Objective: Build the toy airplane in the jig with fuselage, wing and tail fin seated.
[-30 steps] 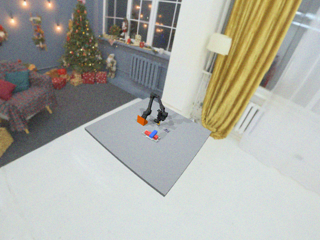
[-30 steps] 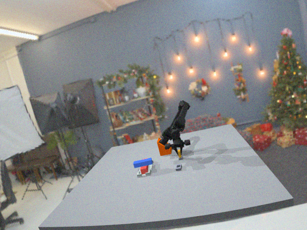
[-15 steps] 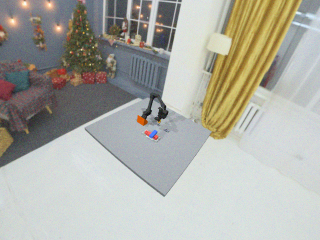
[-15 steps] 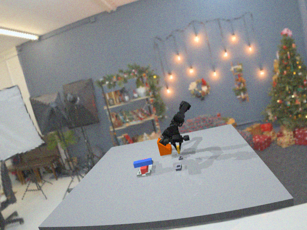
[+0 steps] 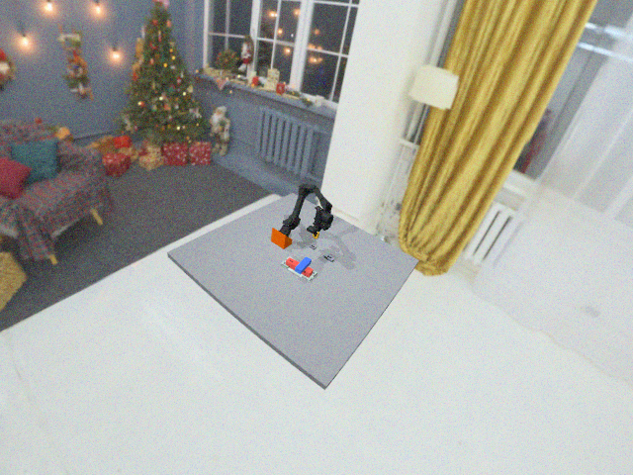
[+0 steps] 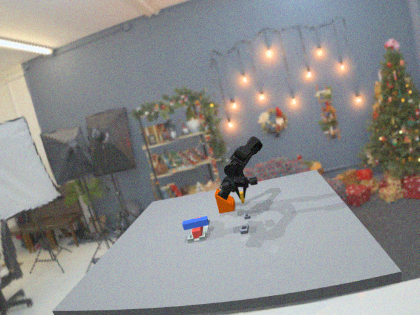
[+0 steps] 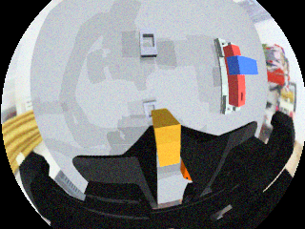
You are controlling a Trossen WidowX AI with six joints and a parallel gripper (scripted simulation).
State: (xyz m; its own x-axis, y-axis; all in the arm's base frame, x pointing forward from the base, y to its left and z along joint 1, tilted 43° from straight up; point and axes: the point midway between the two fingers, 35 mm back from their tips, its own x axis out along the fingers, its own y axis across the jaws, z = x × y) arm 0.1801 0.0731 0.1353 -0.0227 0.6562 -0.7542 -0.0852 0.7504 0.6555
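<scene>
The red fuselage lies in the pale jig. The blue wing lies across the top of the fuselage; its tab is hidden. My gripper is shut on the yellow tail fin, which also shows in the top view and the exterior view. The fin is held upright above the table, away from the jig.
Two small grey holders stand on the table: a larger one and a smaller one near the fin. An orange block stands by the arm's base.
</scene>
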